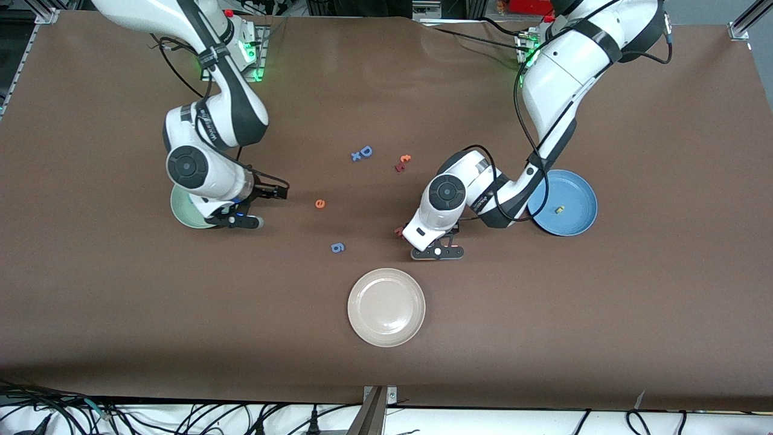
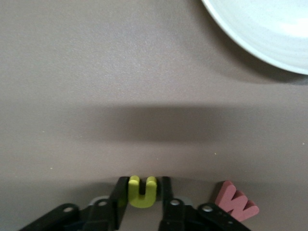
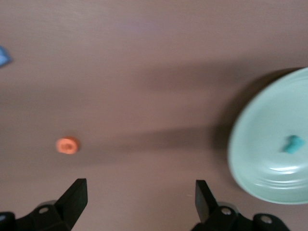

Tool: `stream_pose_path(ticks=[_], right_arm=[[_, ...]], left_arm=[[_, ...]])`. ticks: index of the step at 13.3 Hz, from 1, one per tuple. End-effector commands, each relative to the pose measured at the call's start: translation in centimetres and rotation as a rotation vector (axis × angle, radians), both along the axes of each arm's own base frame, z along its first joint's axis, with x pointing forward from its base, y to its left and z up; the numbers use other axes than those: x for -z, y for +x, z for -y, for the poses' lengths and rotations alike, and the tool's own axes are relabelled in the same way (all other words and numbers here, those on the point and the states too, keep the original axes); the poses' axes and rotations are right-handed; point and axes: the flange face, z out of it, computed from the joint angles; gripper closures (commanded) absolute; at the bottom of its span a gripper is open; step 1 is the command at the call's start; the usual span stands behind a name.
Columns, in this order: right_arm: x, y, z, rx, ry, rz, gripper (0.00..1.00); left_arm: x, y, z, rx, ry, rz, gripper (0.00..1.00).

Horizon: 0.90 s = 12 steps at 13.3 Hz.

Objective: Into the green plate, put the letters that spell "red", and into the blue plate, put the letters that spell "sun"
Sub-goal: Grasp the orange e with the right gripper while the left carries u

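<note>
Left wrist view: left pincer (image 2: 142, 204) clamped on the olive-green "u" (image 2: 142, 191) down on the bench (image 1: 604, 314), pink "w" (image 2: 236, 202) just beside, cream plate (image 2: 269, 33) near. Foam looks light and soft; you'd do best squeezing across its legs, gently. Left arm bent low. Right pincer (image 3: 139, 197) gapes empty beside the green plate (image 3: 262, 159), which holds a teal letter (image 3: 292, 144); orange "e" (image 3: 67, 145) near.

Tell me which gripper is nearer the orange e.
Right. The right gripper, open, is by the green plate, beside the orange e. The left gripper, shut on the olive-green u, sits toward the blue plate.
</note>
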Motion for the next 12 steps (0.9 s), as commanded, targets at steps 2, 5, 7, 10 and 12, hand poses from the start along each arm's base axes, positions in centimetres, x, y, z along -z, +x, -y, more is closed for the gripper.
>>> stream_pose_path(ticks=[2,5,7,10,12], right_arm=[[2.4,-1.3,-5.5,0.042,0.018,0.034,0.01],[4.7,-0.9,-6.8,0.064,0.042,0.092,0.01],[6.0,-1.1,-7.8,0.090,0.052,0.117,0.04],[8.0,-1.7,-8.1,0.122,0.040,0.105,0.04],[9.0,-2.5,-9.2,0.126,0.033,0.096,0.04]], left_arm=[[1.2,-0.6,-0.1,0.022,0.020,-0.011,0.81],[-0.6,0.7,-2.0,-0.008,0.035,-0.033,0.82],[-3.3,1.8,-5.2,0.045,0.052,-0.114,0.81],[-6.5,2.9,-10.5,0.102,0.076,-0.220,0.81],[-8.0,3.6,-14.2,0.061,0.086,-0.282,0.81]])
